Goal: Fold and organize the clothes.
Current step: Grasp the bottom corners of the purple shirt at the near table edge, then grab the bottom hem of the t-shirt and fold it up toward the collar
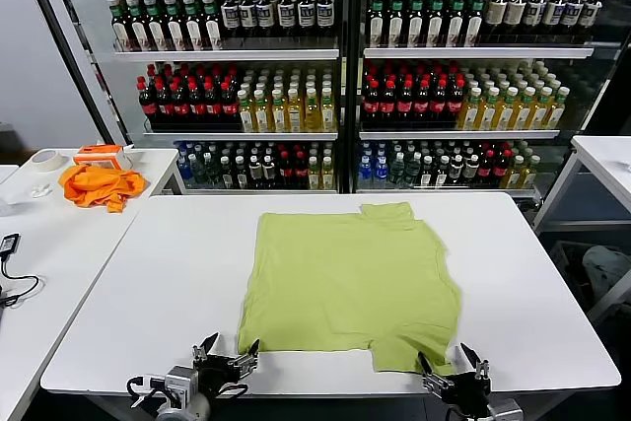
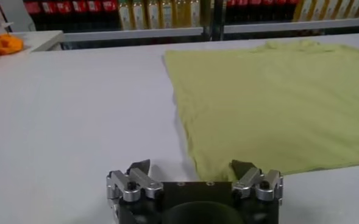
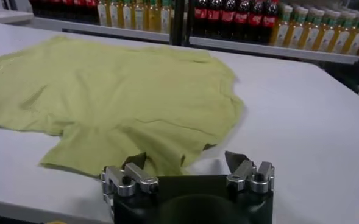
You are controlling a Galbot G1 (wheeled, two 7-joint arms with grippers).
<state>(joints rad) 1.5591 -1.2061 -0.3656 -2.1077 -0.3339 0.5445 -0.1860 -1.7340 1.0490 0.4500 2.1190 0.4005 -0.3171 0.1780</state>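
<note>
The lime T-shirt (image 1: pixel 350 278) lies spread out flat on the white table (image 1: pixel 177 283), with a sleeve sticking out at its near right corner. My left gripper (image 1: pixel 227 353) is open and empty at the table's front edge, just before the shirt's near left corner. In the left wrist view the gripper (image 2: pixel 190 167) faces the shirt's hem (image 2: pixel 270 103). My right gripper (image 1: pixel 455 359) is open and empty at the front edge, by the near right sleeve. In the right wrist view the gripper (image 3: pixel 185 161) sits just short of that sleeve (image 3: pixel 106 152).
An orange cloth (image 1: pixel 99 184), a tape roll (image 1: pixel 44 159) and a small orange-white box (image 1: pixel 104 154) lie on a side table at the left. A cable (image 1: pixel 12 268) lies on that table's near part. Drink coolers (image 1: pixel 340 66) stand behind. Another table (image 1: pixel 606 160) is at the right.
</note>
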